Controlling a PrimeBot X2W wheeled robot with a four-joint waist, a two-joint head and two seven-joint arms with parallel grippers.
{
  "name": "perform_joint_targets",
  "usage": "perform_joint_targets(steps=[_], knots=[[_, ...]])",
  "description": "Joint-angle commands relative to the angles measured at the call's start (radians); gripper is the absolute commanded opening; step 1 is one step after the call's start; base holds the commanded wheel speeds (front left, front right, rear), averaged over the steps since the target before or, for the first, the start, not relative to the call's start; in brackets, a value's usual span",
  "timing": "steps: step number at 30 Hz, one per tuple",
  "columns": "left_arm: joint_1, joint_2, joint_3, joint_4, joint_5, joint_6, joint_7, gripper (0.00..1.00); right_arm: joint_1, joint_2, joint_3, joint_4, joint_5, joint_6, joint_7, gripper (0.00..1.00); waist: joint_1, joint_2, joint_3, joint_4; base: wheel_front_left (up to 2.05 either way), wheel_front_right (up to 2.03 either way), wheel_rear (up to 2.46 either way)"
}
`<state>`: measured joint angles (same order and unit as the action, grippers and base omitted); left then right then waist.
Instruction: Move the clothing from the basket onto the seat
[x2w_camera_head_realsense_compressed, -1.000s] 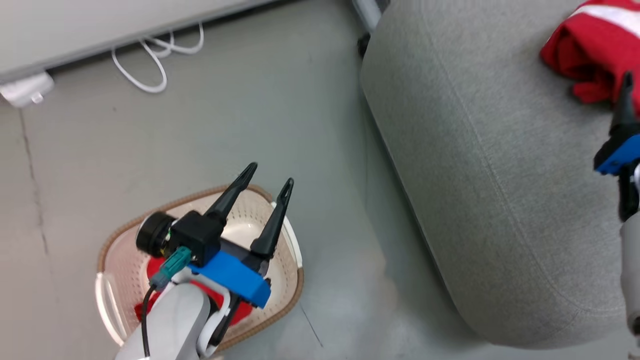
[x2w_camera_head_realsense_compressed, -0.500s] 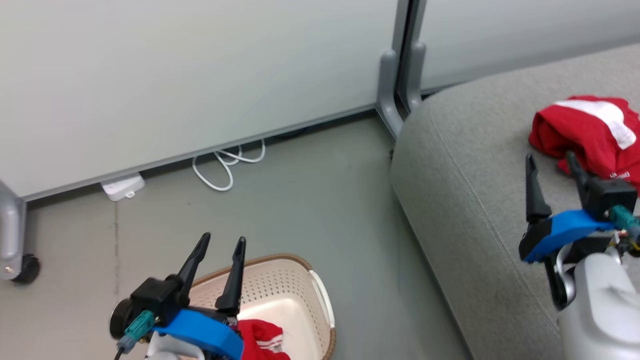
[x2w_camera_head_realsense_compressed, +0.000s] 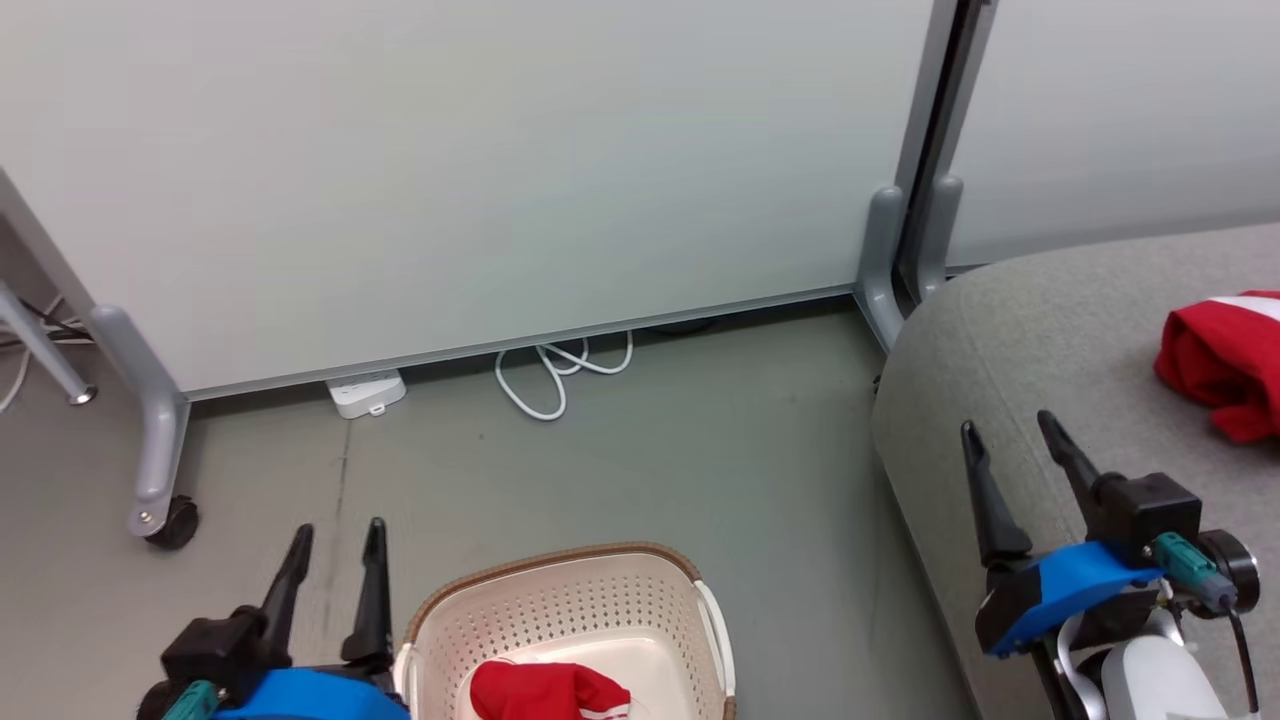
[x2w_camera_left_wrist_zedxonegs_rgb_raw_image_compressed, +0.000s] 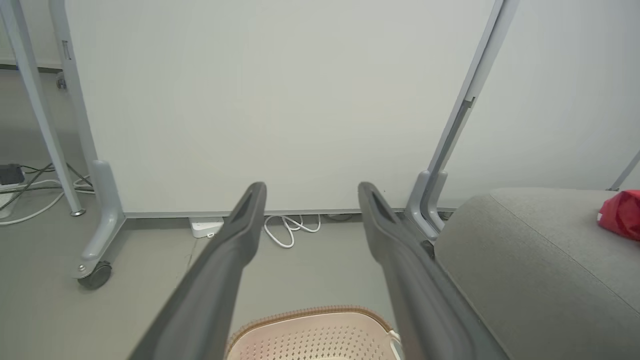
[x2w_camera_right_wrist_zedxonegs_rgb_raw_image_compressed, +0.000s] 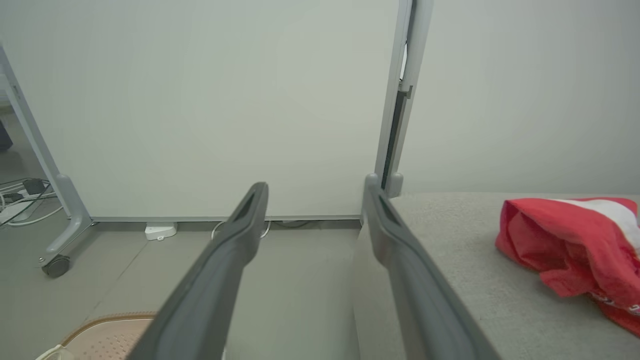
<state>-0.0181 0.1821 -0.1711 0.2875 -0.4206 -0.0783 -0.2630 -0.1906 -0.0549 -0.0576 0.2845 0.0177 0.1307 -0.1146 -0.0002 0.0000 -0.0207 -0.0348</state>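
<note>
- Two pieces of clothing are being counted: a red garment (x2w_camera_head_realsense_compressed: 545, 692) is lying bunched inside the cream laundry basket (x2w_camera_head_realsense_compressed: 560, 600) on the floor, and the other garment (x2w_camera_head_realsense_compressed: 1215, 365), red with a white panel, is resting on the grey sofa cushion (x2w_camera_head_realsense_compressed: 1050, 330).
- One basket and one cushion are being shown.
- The left gripper (x2w_camera_head_realsense_compressed: 340, 527) is being held just beside the basket, fingers parted and empty.
- The right gripper (x2w_camera_head_realsense_compressed: 1006, 422) is being held over the cushion's near edge, likewise parted and gripping nothing.
- The red garment is being judged light, soft and limp. A pinch on its raised crumpled fold is being advised.
</note>
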Motion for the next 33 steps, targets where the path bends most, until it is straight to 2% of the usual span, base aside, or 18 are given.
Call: perform_joint_targets(steps=[1, 14, 33], knots=[[0.012, -0.001, 0.014, -0.002, 0.008, 0.001, -0.003, 1.0, 0.027, 0.004, 0.006, -0.014, 0.006, 0.0, 0.008, 1.0, 0.0002, 0.0, -0.006, 0.011, 0.0, 0.0, 0.0], [0.069, -0.03, 0.114, -0.01, 0.049, -0.013, -0.003, 1.0, 0.108, 0.005, 0.03, -0.093, 0.061, 0.0, 0.053, 1.0, 0.0002, 0.0, -0.011, 0.042, 0.0, 0.0, 0.0], [0.05, -0.052, 0.111, 0.005, 0.088, -0.03, -0.003, 1.0, 0.106, 0.005, 0.057, -0.104, 0.081, 0.0, 0.063, 1.0, 0.0002, 0.0, 0.016, 0.034, 0.0, 0.0, 0.0]])
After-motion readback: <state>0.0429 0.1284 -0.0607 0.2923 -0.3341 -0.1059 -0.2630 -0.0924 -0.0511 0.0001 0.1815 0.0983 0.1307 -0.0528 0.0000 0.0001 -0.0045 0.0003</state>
